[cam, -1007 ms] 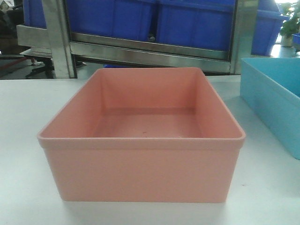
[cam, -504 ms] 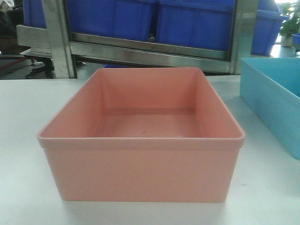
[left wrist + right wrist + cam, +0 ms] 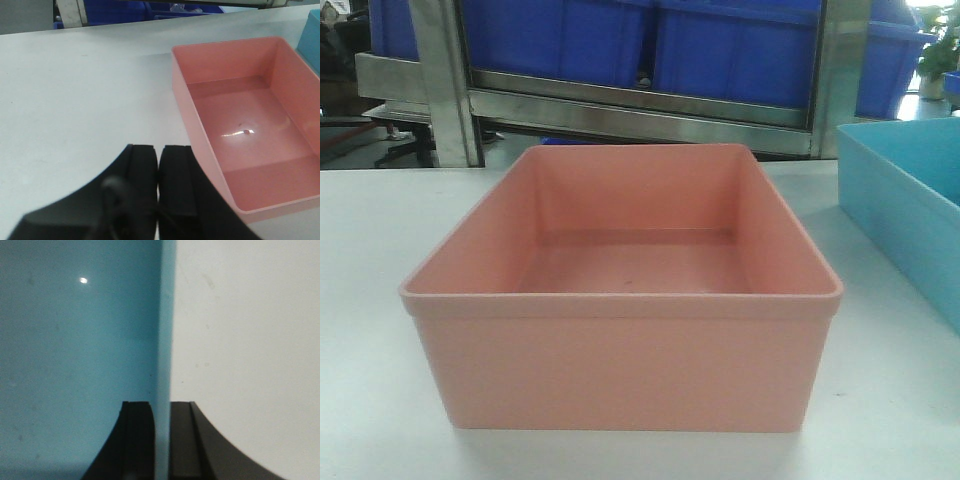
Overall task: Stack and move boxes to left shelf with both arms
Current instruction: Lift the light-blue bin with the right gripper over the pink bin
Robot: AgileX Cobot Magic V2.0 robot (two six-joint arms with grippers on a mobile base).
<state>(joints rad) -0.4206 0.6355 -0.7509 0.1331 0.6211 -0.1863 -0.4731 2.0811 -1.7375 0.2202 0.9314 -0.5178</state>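
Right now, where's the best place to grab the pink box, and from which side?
I'd pinch the pink box by its thin wall nearest the left tool, coming from above, one finger inside, one outside. It stands upright, open-topped and empty, so that wall is free. The tool is shut and must open first.

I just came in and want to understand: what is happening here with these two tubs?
The right gripper is closed on a wall of the light blue tub, one finger inside, one outside. The left gripper is shut and empty, above the table beside the pink tub. The tubs are apart, not yet stacked.
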